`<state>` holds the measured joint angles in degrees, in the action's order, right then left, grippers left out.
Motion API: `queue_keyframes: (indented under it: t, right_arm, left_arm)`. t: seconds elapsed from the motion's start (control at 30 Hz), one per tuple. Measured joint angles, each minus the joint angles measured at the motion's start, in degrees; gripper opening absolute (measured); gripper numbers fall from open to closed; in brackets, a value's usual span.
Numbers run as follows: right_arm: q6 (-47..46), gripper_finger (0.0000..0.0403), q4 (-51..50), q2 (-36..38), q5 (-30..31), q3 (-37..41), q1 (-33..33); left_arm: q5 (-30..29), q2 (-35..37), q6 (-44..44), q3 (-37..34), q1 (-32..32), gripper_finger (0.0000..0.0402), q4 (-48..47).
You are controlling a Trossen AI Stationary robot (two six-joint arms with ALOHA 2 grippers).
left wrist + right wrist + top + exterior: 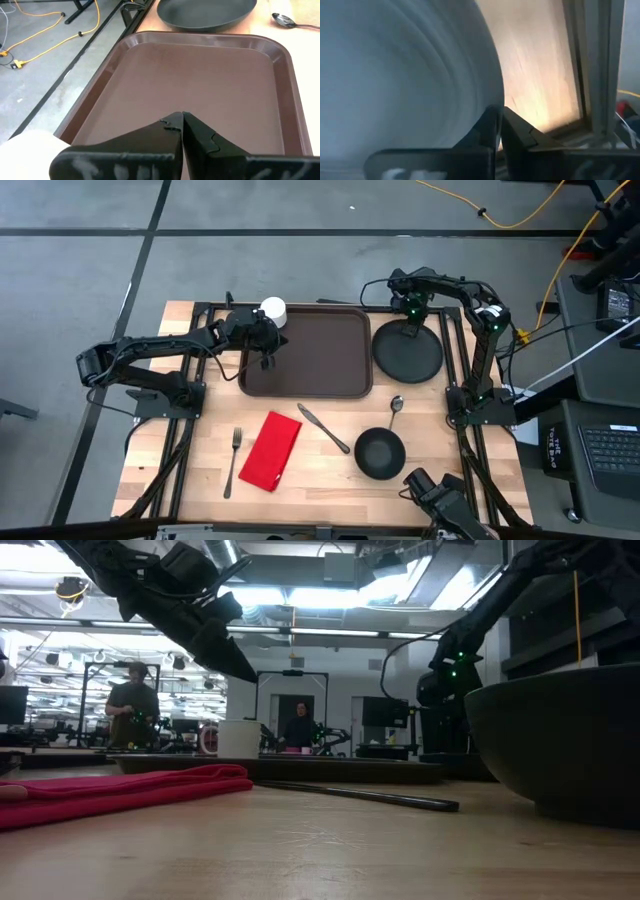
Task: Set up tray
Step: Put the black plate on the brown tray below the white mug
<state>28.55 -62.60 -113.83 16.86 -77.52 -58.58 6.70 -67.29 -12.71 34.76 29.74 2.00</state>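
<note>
The dark brown tray [305, 352] lies flat at the table's far middle and fills the left wrist view [200, 75]. My left gripper [267, 348] [181, 117] is shut and hangs above the tray's left part, beside a white cup [272, 310] [27, 150]. The round black plate [408, 352] lies right of the tray. My right gripper [410, 315] [500, 112] is shut at the plate's far rim. In the low view the left gripper [245, 670] points down, well above the tray [300, 768]. My right gripper meets the black plate at its far rim [492, 97], coming from the table's far side and slanting down. The rim runs into the closed fingertips [487, 120], pinched between the two fingers as far as it shows. I cannot tell whether the plate is lifted.
On the near half of the table lie a fork [233, 460], a red napkin [270, 448], a knife [323, 427], a spoon [396, 405] and a black bowl [380, 453]. The bowl [560, 740] looms at the low view's right. People stand in the room behind.
</note>
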Motion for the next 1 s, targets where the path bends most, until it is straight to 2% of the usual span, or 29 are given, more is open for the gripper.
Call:
queue_keyframes:
  t: [0.33,0.6,0.9,1.0]
  right_arm:
    - [-0.62,0.0008,-1.51,-0.08,4.11,0.04,-0.03]
    - [-1.92,0.0008,-3.12,1.86,4.79,0.09,-0.08]
    - [-4.33,0.0008,-5.38,8.48,4.37,-2.13,0.04]
    - [-4.86,0.0008,-5.48,12.20,2.14,-3.70,0.04]
  left_arm:
    - [0.00,0.00,0.00,0.00,0.01,0.0003,0.00]
    - [0.02,0.02,0.00,0.00,0.02,0.0003,1.38]
    - [0.39,0.02,0.00,0.00,0.00,0.0003,1.69]
    - [1.82,0.02,0.00,0.00,0.00,0.0003,1.70]
